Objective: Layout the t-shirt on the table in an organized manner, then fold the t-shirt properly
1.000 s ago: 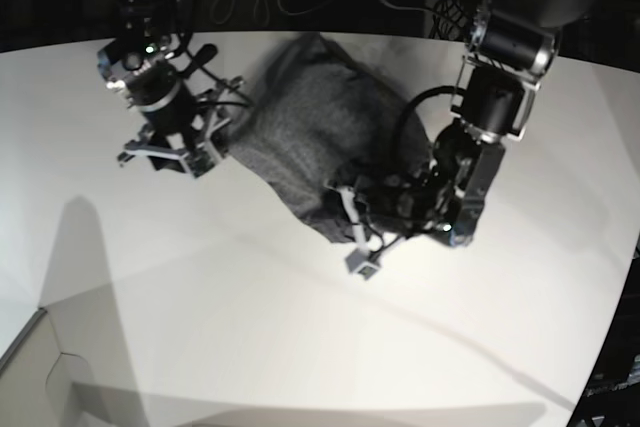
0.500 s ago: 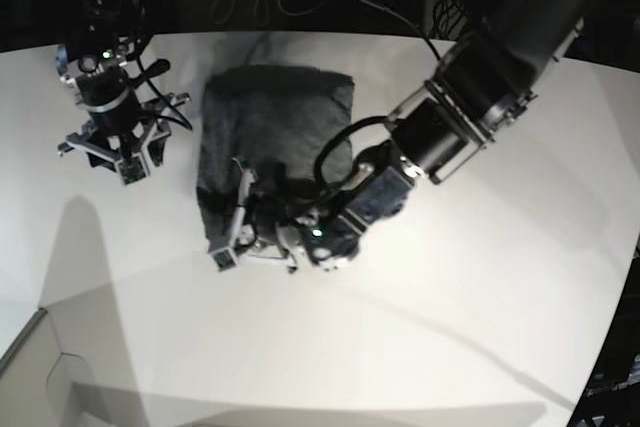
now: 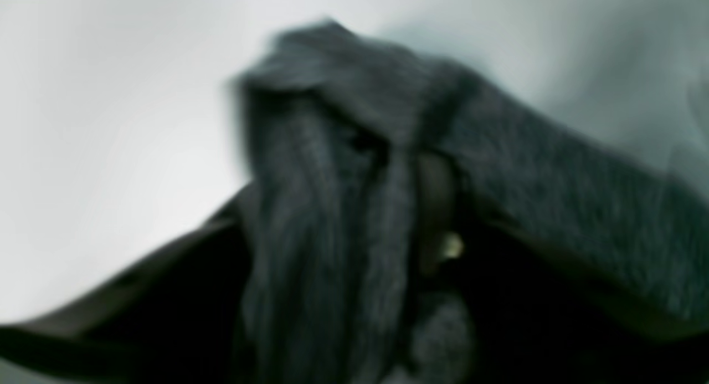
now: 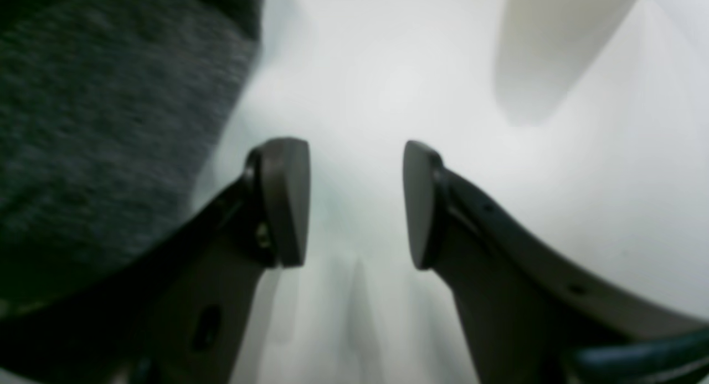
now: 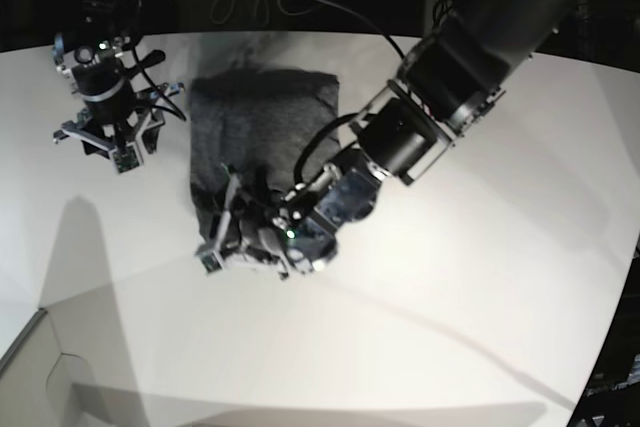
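Now, the t-shirt (image 5: 262, 132) lies as a compact dark grey bundle in the upper middle of the base view, on the white bench (image 5: 480, 277), and it looks already doubled over on itself. Your left hand (image 5: 232, 232) reaches in from the upper right of that frame and sits at the lower edge of the bundle, near the centre left. In the left wrist view the cloth (image 3: 343, 168) is draped over the fingers and everything is blurred, so you cannot tell whether the hand has the fabric pinched or is letting it go. Your right hand (image 4: 354, 204) hangs at the upper left of the base view, just beside the shirt but apart from it; its fingers (image 4: 285, 201) stand well apart with only bare bench between them, so it holds nothing.

In my judgement the step in hand is laying down the folded edge. If you are releasing, draw the left hand away low and straight so the fold is not dragged open. Then check that the edges line up before the next fold.
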`<state>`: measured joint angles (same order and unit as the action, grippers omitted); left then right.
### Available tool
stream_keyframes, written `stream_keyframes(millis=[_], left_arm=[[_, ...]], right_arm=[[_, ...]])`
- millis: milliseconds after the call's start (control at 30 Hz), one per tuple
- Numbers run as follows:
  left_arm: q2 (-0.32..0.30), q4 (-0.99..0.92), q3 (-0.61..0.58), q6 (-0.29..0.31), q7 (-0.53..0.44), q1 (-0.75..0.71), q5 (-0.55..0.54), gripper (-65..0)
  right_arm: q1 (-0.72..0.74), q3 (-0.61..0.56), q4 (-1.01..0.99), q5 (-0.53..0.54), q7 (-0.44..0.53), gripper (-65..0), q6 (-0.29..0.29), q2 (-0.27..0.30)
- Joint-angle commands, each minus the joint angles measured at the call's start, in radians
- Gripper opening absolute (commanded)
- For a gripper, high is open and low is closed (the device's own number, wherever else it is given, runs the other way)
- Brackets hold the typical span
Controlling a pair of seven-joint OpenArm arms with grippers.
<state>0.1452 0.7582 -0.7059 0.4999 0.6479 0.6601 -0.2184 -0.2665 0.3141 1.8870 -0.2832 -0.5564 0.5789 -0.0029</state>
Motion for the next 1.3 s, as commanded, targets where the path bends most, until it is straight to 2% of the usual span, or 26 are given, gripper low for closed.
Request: stream_keyframes(millis=[0, 133, 400, 467, 567, 700, 800, 933, 1100, 1267], left_arm=[[0.012, 0.017, 0.029, -0.002, -0.02, 0.036, -0.006, -31.8], [0.012, 0.017, 0.093, -0.002, -0.075, 0.048, -0.006, -23.9], [0.0, 0.017, 0.108, -0.002, -0.09, 0.117, -0.009, -23.7], [-0.031, 0.019, 0.141, -0.002, -0.089, 0.122, -0.013, -23.7], [-0.078, 0.047, 0.277, -0.002, -0.084, 0.1, -0.016, -23.8], [-0.167, 0.203, 0.53, -0.002, 0.062, -0.023, -0.016, -23.8], [-0.233, 0.396, 0.707, 0.006, 0.171, -0.161, -0.016, -23.8], [-0.307, 0.643, 0.932, 0.001, 0.258, -0.386, -0.016, -23.8], [-0.327, 0.841, 1.213, 0.009, 0.312, -0.644, -0.016, -23.9], [-0.318, 0.961, 1.385, 0.01, 0.316, -0.819, -0.017, -23.9]], right_arm=[[0.006, 0.001, 0.019, 0.008, 0.025, -36.9, -0.004, 0.002], [0.006, 0.001, 0.019, 0.008, 0.025, -36.9, -0.004, 0.001], [-0.006, 0.003, 0.019, 0.008, 0.025, -36.9, -0.004, -0.01], [-0.006, 0.003, 0.019, 0.008, 0.025, -36.9, -0.004, -0.01], [-0.006, 0.003, 0.019, 0.008, 0.025, -36.9, -0.004, -0.01], [-0.006, 0.003, 0.013, 0.008, 0.025, -36.9, -0.004, -0.01], [-0.004, 0.003, 0.009, 0.008, 0.025, -36.9, -0.004, -0.01], [-0.003, 0.003, -0.004, 0.008, 0.022, -36.9, -0.004, -0.01], [-0.007, 0.003, -0.082, 0.008, 0.023, -37.0, -0.004, -0.016], [-0.007, 0.001, -0.116, 0.008, 0.023, -37.0, -0.004, -0.058]])
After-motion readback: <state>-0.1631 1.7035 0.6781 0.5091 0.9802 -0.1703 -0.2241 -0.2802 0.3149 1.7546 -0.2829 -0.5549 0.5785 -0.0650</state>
